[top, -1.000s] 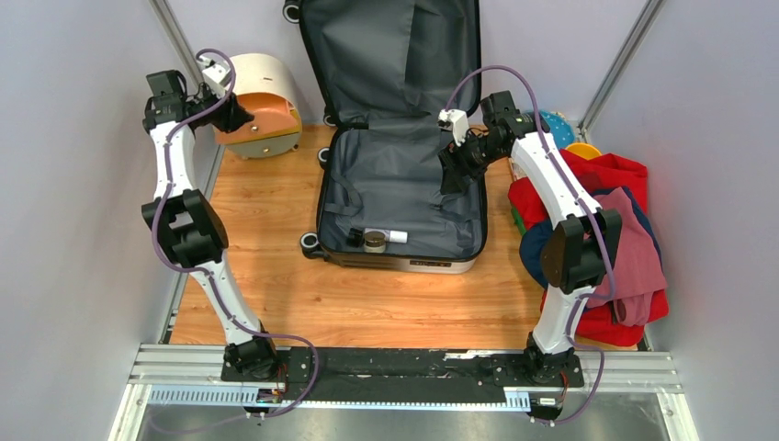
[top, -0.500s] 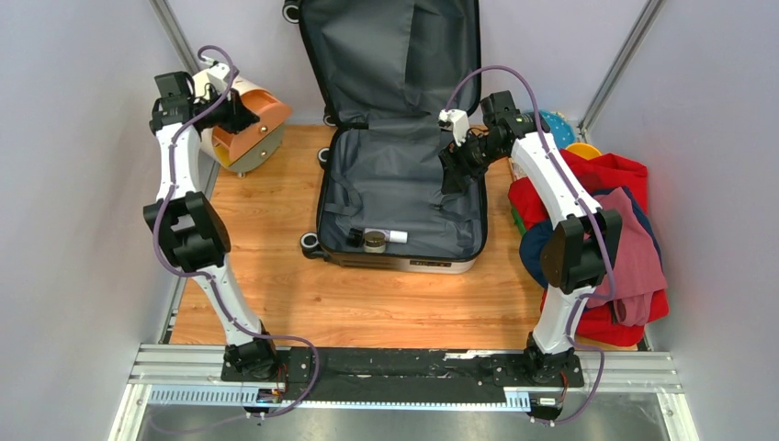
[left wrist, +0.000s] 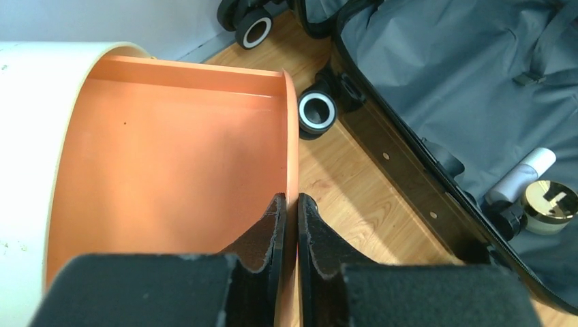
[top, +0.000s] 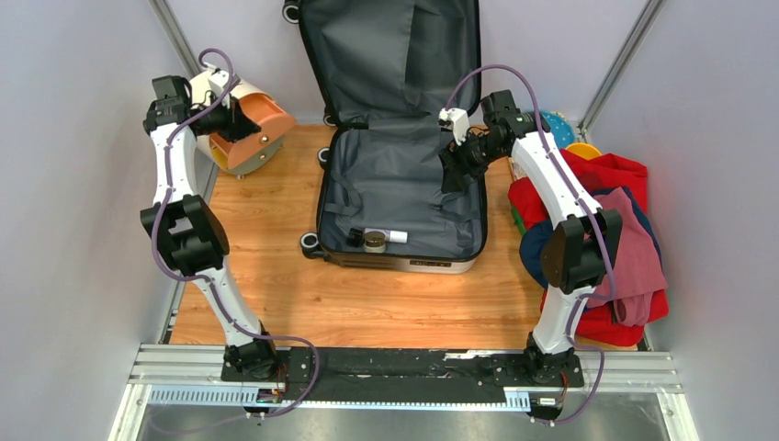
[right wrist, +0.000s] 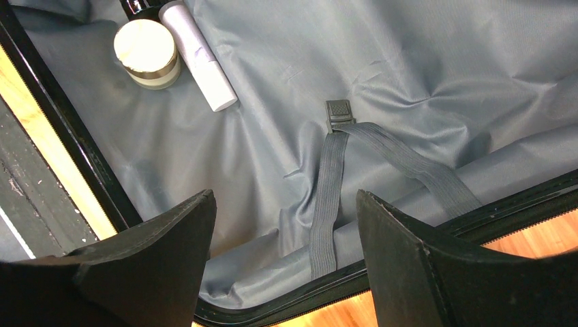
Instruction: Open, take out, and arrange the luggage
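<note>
The luggage (top: pixel 404 184) lies open on the wooden floor, its lid propped against the back wall and its grey lining (right wrist: pixel 286 102) bare. A white tube (top: pixel 393 236), a gold-lidded jar (top: pixel 374 241) and a dark bottle lie at its near end. My right gripper (top: pixel 452 175) hangs open over the case's right rim, fingers apart (right wrist: pixel 283 194) with nothing between them. My left gripper (left wrist: pixel 291 199) is shut on the thin front wall of the orange drawer (left wrist: pixel 170 157), which sticks out of the round cream box (top: pixel 204 90) at the far left.
A heap of red, pink and blue clothes (top: pixel 597 230) fills the right side, with a blue and a yellow item (top: pixel 558 124) behind it. The suitcase's black wheels (left wrist: pixel 317 111) stand close to the drawer. Metal frame posts and walls close in both sides.
My left gripper closed on the orange drawer's wall, and the drawer came out toward the suitcase. The right arm stayed still.
</note>
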Motion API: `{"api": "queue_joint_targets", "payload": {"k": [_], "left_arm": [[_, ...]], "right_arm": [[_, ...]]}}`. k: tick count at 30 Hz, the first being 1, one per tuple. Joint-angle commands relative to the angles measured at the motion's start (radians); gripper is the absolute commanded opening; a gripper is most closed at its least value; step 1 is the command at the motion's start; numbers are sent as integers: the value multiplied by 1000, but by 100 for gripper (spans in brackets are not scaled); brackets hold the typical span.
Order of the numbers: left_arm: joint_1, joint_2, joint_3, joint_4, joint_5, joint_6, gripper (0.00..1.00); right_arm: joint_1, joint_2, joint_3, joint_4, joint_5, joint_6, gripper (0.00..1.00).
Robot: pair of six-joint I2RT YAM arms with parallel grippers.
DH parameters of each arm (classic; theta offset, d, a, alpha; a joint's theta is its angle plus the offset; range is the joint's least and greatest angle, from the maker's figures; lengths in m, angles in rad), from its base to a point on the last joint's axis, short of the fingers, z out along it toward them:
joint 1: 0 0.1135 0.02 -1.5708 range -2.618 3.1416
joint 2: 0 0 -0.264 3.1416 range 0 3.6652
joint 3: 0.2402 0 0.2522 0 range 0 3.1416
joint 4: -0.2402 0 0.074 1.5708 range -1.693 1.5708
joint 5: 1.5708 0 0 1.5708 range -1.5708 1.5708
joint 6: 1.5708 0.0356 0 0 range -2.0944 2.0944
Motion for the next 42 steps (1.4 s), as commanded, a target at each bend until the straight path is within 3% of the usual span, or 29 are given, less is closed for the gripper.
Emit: {"api": "queue_joint_targets", "payload": {"k": [1, 2, 3, 5, 9, 12, 21, 27, 30, 37, 42], "left_arm": [[25, -73, 38, -58, -37, 76, 9], [25, -77, 34, -41, -51, 62, 22], [26, -81, 23, 21, -71, 13, 51], [26, -113, -46, 125, -162, -64, 69], [25, -156, -133, 357, -237, -214, 71], [25, -172, -155, 442, -228, -275, 74], [25, -222, -141, 542, -148, -405, 75], [2, -296, -178, 473, -38, -425, 78], [-34, -354, -253, 411, -13, -375, 78], [-58, -513, -598, 457, 25, -424, 78], [-61, -558, -710, 456, 25, -422, 78]], "right_arm": [[2, -12, 33, 24, -14, 25, 79], [2, -14, 33, 22, -14, 27, 79], [3, -11, 33, 24, -17, 30, 79], [3, -11, 33, 24, -21, 30, 79], [3, -11, 30, 24, -27, 34, 79], [3, -14, 27, 24, -29, 34, 79], [5, -18, 22, 16, -46, 20, 78], [71, 8, 1, -4, -72, -19, 75], [131, 29, -16, 12, -80, -30, 73], [299, 94, -67, 110, -69, -32, 69], [373, 150, -98, 156, -40, -39, 68]]}}
